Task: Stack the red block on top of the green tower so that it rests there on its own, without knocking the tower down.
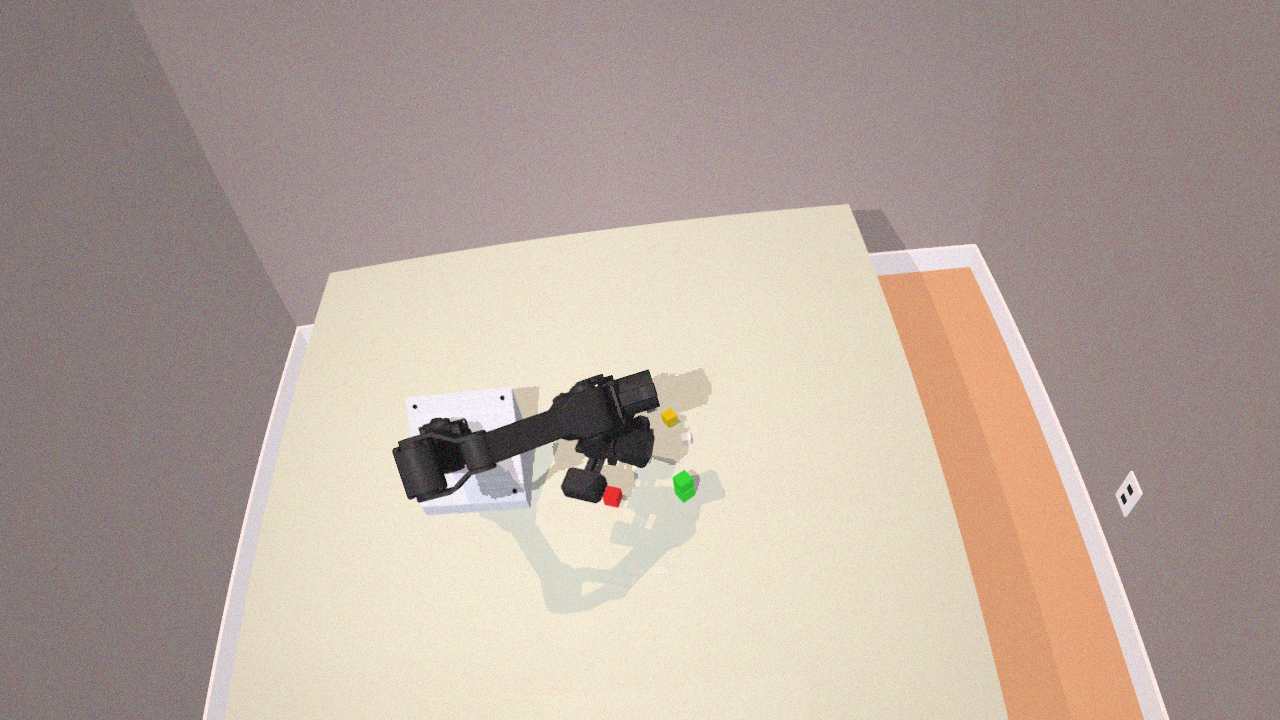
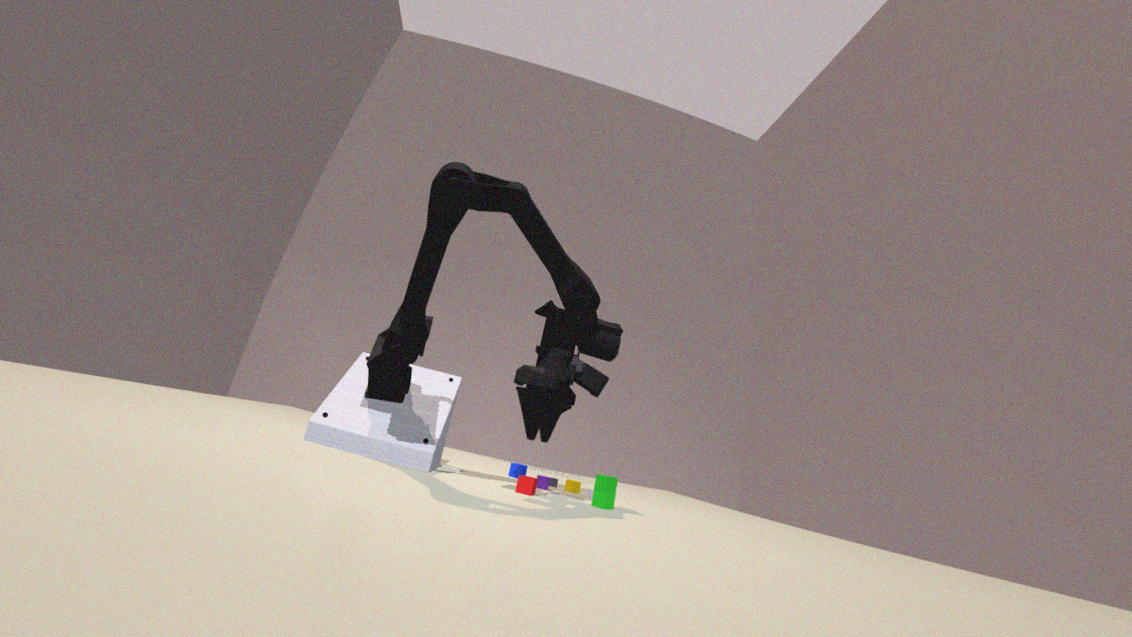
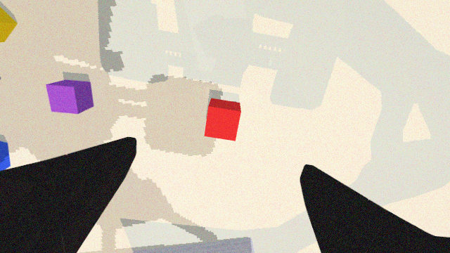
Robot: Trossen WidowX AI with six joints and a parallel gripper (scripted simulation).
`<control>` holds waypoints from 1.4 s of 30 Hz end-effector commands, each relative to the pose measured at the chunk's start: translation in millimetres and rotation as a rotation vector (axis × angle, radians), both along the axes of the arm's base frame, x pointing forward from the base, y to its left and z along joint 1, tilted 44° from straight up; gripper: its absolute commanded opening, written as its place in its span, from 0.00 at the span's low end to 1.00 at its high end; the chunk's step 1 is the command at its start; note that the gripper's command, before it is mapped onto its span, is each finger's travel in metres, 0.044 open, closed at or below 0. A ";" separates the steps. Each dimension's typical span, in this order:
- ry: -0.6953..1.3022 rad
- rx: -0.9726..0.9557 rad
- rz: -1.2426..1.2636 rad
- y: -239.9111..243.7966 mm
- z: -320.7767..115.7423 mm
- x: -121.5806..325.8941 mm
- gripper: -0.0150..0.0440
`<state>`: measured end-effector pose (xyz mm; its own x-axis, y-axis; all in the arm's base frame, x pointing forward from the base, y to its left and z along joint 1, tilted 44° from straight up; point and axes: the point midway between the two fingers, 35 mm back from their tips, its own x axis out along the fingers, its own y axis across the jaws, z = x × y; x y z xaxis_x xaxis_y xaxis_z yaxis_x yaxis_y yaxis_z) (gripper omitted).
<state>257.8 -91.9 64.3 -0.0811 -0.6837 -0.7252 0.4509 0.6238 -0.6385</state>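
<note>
Just one red block (image 1: pixel 612 497) (image 2: pixel 526 485) (image 3: pixel 222 121) (table-level, ungripped).

At the upper left of the wrist view, a yellow block (image 1: pixel 669 417) (image 2: pixel 572 486) (image 3: pixel 5 25) and a purple block (image 2: pixel 543 482) (image 3: pixel 67 97) are seen.

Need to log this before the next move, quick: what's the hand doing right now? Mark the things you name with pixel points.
Hand (image 2: pixel 538 440) (image 3: pixel 220 159): open, holding nothing, above the red block (image 1: pixel 612 497) (image 2: pixel 526 485) (image 3: pixel 222 121).

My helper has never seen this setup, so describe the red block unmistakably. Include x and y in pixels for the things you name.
Find the white base plate (image 1: pixel 460 401) (image 2: pixel 339 395) under the arm. Right of it in the top view sits one small cube, the red block (image 1: pixel 613 497) (image 2: pixel 526 485) (image 3: pixel 222 121), the only red one.
</note>
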 end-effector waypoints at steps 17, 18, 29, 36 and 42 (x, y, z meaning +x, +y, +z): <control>0.010 -0.007 -0.001 -30.9 -35.4 -5.5 1.00; 0.010 -0.007 -0.001 -32.0 -36.6 -5.6 1.00; 0.010 -0.008 -0.001 -44.7 -49.6 -7.5 1.00; 0.011 -0.009 -0.001 -49.9 -54.6 -8.7 1.00; 0.011 -0.009 -0.001 -49.9 -54.6 -8.7 1.00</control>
